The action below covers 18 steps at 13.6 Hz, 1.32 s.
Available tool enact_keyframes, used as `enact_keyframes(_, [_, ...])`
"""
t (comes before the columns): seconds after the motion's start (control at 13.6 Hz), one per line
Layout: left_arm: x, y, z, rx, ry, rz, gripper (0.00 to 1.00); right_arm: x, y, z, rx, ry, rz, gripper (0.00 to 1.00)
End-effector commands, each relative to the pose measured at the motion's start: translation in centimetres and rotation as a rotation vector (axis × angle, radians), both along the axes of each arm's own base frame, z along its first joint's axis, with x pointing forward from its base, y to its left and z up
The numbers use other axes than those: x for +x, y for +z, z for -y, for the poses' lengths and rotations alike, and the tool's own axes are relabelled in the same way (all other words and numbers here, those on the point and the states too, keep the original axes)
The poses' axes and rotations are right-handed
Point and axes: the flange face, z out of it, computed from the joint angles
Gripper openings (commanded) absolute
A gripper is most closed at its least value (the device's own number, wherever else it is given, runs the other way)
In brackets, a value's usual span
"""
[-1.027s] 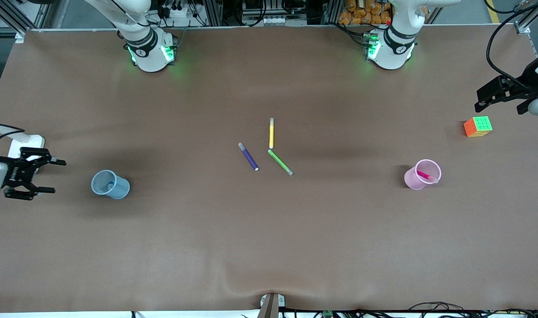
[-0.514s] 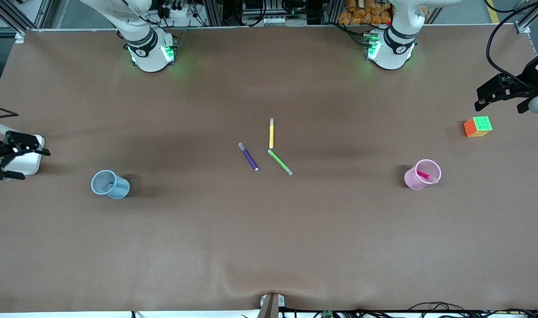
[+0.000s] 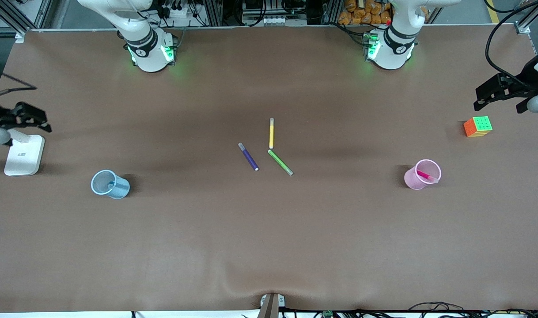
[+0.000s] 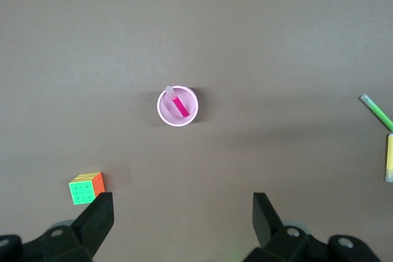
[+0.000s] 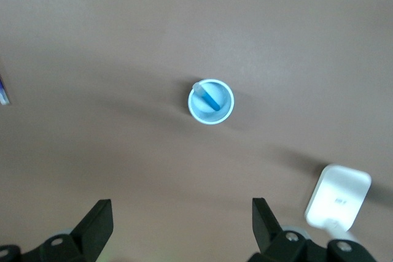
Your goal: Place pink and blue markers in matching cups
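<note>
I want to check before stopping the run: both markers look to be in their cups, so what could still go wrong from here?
1. The pink marker leans on the rim of the pink cup; a knock could tip the cup.
2. The right gripper hangs open over the white block, beside the blue cup; a low move could hit either.
3. The left gripper, open, hangs by the cube.

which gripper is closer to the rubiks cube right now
The left gripper. It hangs open just above the cube at the left arm's end of the table. The right gripper, also open, is at the right arm's end, over the white block.
</note>
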Motion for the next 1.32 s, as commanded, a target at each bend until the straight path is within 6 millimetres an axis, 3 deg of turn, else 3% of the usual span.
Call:
enact_keyframes(0.0, [-0.5, 0.7, 0.2, -0.012, -0.007, -0.002, 1.00, -2.1, 1.0, 0.1, -0.023, -0.152, -0.008, 1.00])
enact_keyframes(0.22, [-0.4, 0.6, 0.4, -0.018, -0.008, -0.003, 1.00, -3.7, 2.9, -0.1, 0.023, -0.262, -0.012, 1.00])
enact_keyframes(0.51, [-0.4, 0.5, 0.5, -0.018, -0.009, -0.005, 1.00, -4.7, 3.9, 0.3, 0.047, -0.341, -0.020, 1.00])
enact_keyframes(1.25, [-0.4, 0.5, 0.6, -0.018, -0.011, -0.005, 1.00, -4.6, 4.3, 1.1, 0.034, -0.341, -0.020, 1.00])
